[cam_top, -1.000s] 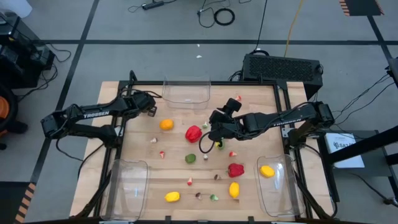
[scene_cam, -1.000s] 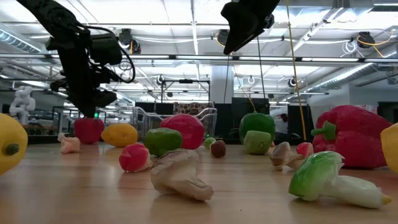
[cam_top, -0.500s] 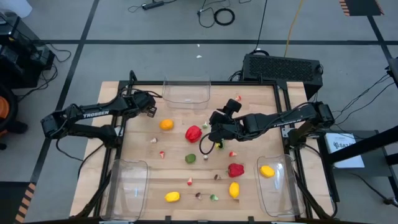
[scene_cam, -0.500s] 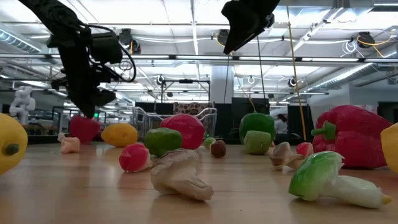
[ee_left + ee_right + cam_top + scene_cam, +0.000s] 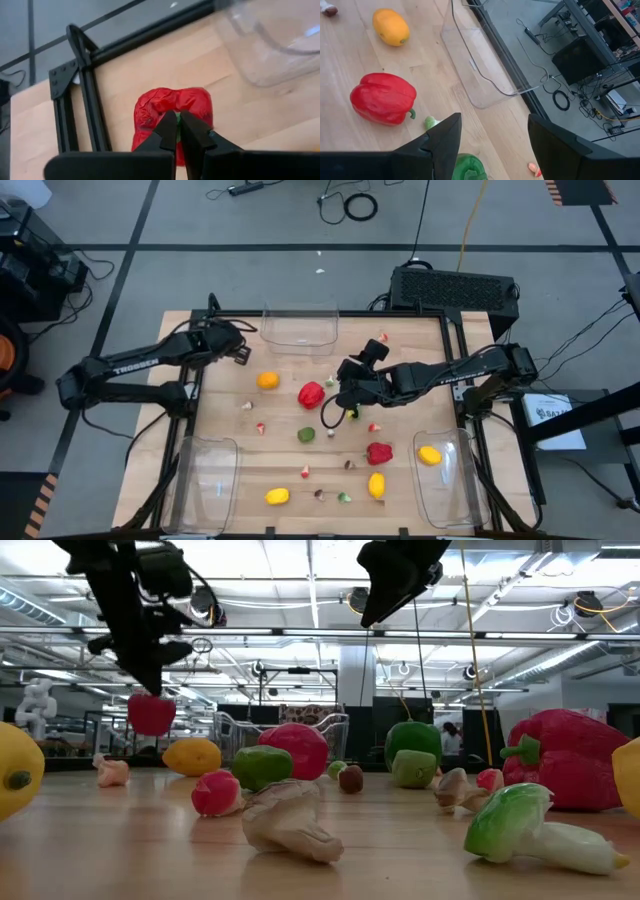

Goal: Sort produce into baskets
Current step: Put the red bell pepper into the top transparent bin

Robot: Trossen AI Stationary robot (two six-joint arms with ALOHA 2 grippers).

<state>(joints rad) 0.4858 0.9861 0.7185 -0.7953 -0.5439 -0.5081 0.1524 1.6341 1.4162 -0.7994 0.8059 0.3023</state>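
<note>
Currently, left gripper [image 5: 176, 131]: fingers pinched on the green stem of a small red pepper [image 5: 172, 120], holding it in the air clear of the table [image 5: 400, 480], at the far left corner beside the black frame rail [image 5: 89, 107].
Lifted pepper, low view: it hangs under the left gripper [image 5: 145, 670] as a red lump [image 5: 151, 714], above the wood.
Right gripper [image 5: 492, 145]: fingers spread apart and holding nothing, hovering above the middle of the table over a green pepper [image 5: 467, 169].
Far basket [image 5: 298, 328]: clear bin at the far edge, centre, just right of the left gripper.
Near-left basket [image 5: 205, 480]: clear bin at the near left corner.
Near-right basket [image 5: 445, 477]: clear bin at the near right corner, with a yellow lemon [image 5: 429, 454] inside.
Large red pepper [image 5: 311, 393]: lying on the wood mid-table, left of the right gripper.
Orange [image 5: 267, 380]: left of that pepper, on the wood.
Second red pepper [image 5: 379, 452]: nearer and to the right, just left of the near-right basket.
Other lemons: one [image 5: 376, 484] near the second red pepper, one [image 5: 277, 496] at the near edge.
Green lime [image 5: 306, 434]: mid-table, nearer than the large red pepper.
Small bits: scattered across the wood, too small to name.
</note>
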